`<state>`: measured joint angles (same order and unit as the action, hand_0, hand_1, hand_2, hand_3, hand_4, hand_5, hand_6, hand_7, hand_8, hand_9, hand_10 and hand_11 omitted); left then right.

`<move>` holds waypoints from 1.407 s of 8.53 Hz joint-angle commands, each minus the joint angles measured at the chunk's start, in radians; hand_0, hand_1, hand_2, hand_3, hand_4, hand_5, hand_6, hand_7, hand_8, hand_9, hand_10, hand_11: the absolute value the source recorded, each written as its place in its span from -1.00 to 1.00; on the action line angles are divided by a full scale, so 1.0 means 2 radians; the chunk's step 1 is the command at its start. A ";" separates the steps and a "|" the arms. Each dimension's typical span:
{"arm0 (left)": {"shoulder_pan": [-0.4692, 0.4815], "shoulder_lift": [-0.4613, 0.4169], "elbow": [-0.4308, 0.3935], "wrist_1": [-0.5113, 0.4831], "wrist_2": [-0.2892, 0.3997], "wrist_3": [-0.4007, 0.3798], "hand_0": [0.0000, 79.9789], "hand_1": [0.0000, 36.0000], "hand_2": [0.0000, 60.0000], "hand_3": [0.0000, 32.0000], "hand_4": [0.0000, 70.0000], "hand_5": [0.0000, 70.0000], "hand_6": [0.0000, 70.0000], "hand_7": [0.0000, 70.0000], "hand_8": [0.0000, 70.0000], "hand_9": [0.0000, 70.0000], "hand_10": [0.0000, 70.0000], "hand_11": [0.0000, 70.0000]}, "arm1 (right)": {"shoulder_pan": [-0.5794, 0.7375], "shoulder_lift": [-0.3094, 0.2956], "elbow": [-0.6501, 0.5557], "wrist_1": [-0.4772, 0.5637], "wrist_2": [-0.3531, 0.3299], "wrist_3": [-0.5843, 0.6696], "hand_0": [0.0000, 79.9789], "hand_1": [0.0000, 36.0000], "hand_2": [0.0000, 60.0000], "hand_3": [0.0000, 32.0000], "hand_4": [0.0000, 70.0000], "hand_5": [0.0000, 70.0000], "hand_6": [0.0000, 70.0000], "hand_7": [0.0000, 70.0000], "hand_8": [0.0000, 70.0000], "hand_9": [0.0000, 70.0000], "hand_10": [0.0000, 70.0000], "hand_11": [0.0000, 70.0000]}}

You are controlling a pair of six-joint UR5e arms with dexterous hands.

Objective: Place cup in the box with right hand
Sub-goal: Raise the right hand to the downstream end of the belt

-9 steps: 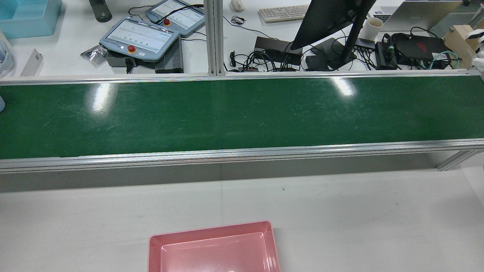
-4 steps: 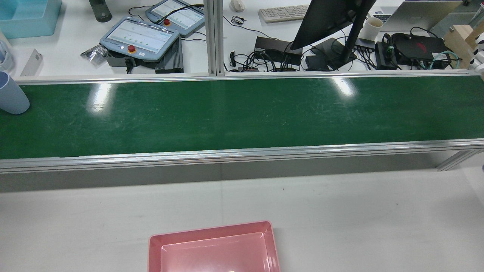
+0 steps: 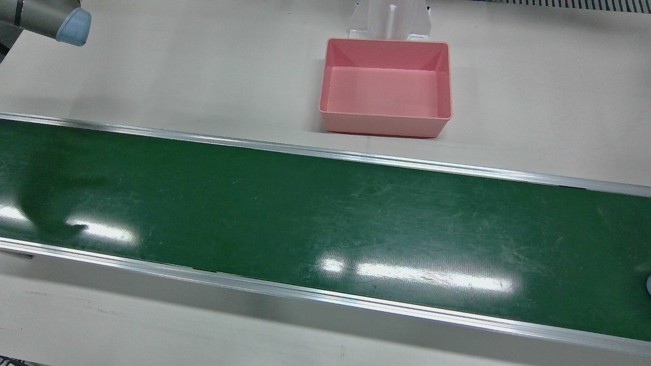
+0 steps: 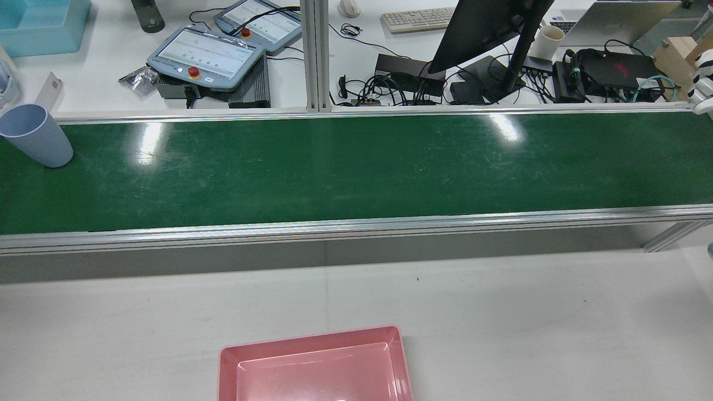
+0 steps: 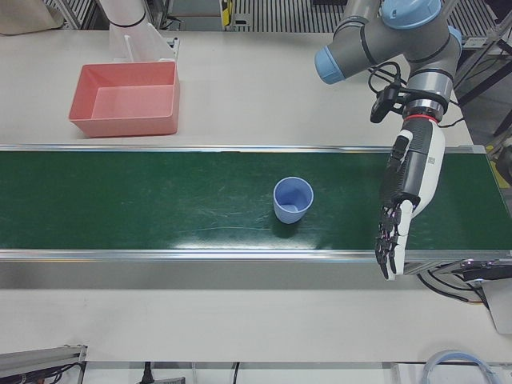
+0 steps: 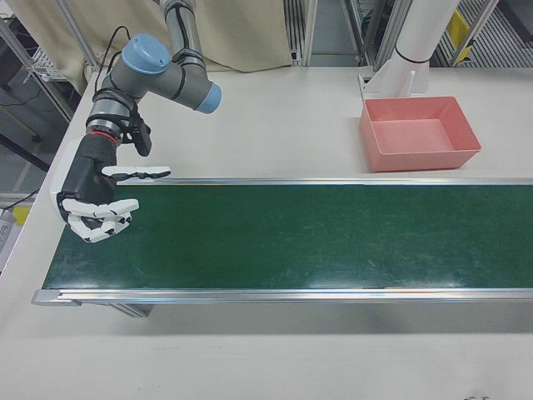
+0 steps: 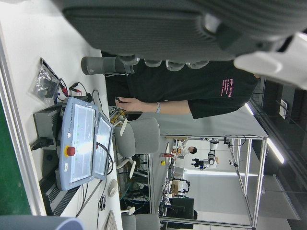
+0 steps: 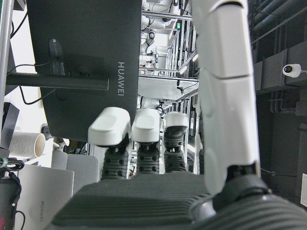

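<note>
Standing upright on the green conveyor belt [image 5: 160,212], the pale blue plastic cup [image 5: 293,199] looks light, stiff and smooth; its tapered wall suits a wrap grasp. Open belt surrounds it. The right robot hand [image 6: 98,202] waits empty, fingers apart, well apart; the pink plastic box [image 6: 420,132] sits on the tabletop [image 6: 275,117]. The left robot hand [image 5: 402,210] hangs outstretched.

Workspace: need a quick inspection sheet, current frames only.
Surface: green conveyor belt between aluminium rails, glare patches; white table beside it.
Job's things: light-blue plastic cup upright on the belt; pink plastic box empty, on the table.
Clutter: none on the belt; pendants, cables and keyboard on the white table behind.
Hands: left hand open, fingers extended over the belt edge; right hand open, fingers curled, at the belt's other end.
Cables: tangle under the black monitor.
Surroundings: two teach pendants, a person beyond.
</note>
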<state>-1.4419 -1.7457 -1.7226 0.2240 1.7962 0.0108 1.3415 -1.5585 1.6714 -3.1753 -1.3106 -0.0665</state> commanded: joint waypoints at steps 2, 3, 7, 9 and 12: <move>0.000 0.000 0.000 0.000 0.000 0.000 -1.00 -1.00 -1.00 -1.00 -1.00 -1.00 -1.00 -1.00 -1.00 -1.00 -1.00 -1.00 | -0.010 0.008 -0.010 0.003 0.000 -0.001 0.81 -0.52 -1.00 -1.00 0.60 -0.43 0.40 1.00 1.00 1.00 0.99 1.00; 0.000 0.000 0.000 0.000 0.000 0.000 -1.00 -1.00 -1.00 -1.00 -1.00 -1.00 -1.00 -1.00 -1.00 -1.00 -1.00 -1.00 | -0.013 0.017 -0.010 0.004 0.000 -0.001 0.83 -0.58 -1.00 -1.00 0.64 -0.43 0.40 1.00 1.00 1.00 0.98 1.00; 0.000 0.000 0.000 0.000 0.000 0.000 -1.00 -1.00 -1.00 -1.00 -1.00 -1.00 -1.00 -1.00 -1.00 -1.00 -1.00 -1.00 | -0.035 0.031 -0.012 0.004 -0.001 -0.006 0.55 -0.47 -1.00 -1.00 -0.48 -0.76 -0.55 0.74 -0.61 -0.18 -0.52 -0.25; 0.000 0.000 -0.001 0.000 0.000 0.000 -1.00 -1.00 -1.00 -1.00 -1.00 -1.00 -1.00 -1.00 -1.00 -1.00 -1.00 -1.00 | -0.048 0.038 -0.012 0.004 -0.001 -0.010 0.59 -0.21 -1.00 -1.00 -0.49 -0.83 -0.74 0.15 -0.98 -0.81 -0.95 -0.86; 0.000 0.000 0.000 0.000 0.000 0.000 -1.00 -1.00 -1.00 -1.00 -1.00 -1.00 -1.00 -1.00 -1.00 -1.00 -1.00 -1.00 | -0.062 0.047 -0.013 0.004 -0.001 -0.013 0.46 -0.07 -1.00 -1.00 -0.75 -0.86 -0.85 -0.32 -1.00 -0.91 -1.00 -1.00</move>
<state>-1.4419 -1.7456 -1.7235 0.2240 1.7963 0.0108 1.2374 -1.4780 1.6469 -3.1677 -1.3131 -0.0891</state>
